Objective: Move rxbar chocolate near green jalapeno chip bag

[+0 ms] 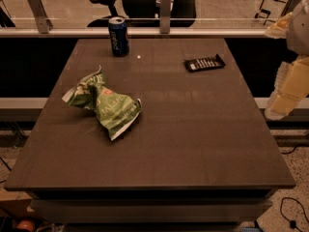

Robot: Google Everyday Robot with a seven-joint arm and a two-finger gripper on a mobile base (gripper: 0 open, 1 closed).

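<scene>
dim, warm light falls over a broad dark-brown table (193, 144) that fills most of the room in front of me. behind its far edge runs a pale rail (72, 32) with upright posts, and past that stands a black chair (108, 4) on a light floor.

the bar (204, 63) lies flat on the far right part of the table, a small black wrapper with white lettering, turned slightly so that its right end sits a little farther back than its left. nothing touches it.

the bag (108, 105) is on the left half, nearer the middle than the edge. it is crumpled, green and white, with a small red mark and part of the lettering facing up. its long side runs at a slant from far left to near right, and a white torn end points toward the near side. bag and bar are well apart, with a wide stretch of bare tabletop between them.

a blue can (118, 36) stands upright near the far edge, behind the bag and well to the left of the bar.

the gripper (280, 103) hangs off the right side of the table, out past its edge, cream-coloured and pointing down and to the left. it is to the right of the bar and nearer to me, not touching it or anything on the table. whether it is open or closed i cannot tell from here, and i see nothing in it.

a dark cable (289, 211) loops on the speckled floor by the near right corner.
</scene>
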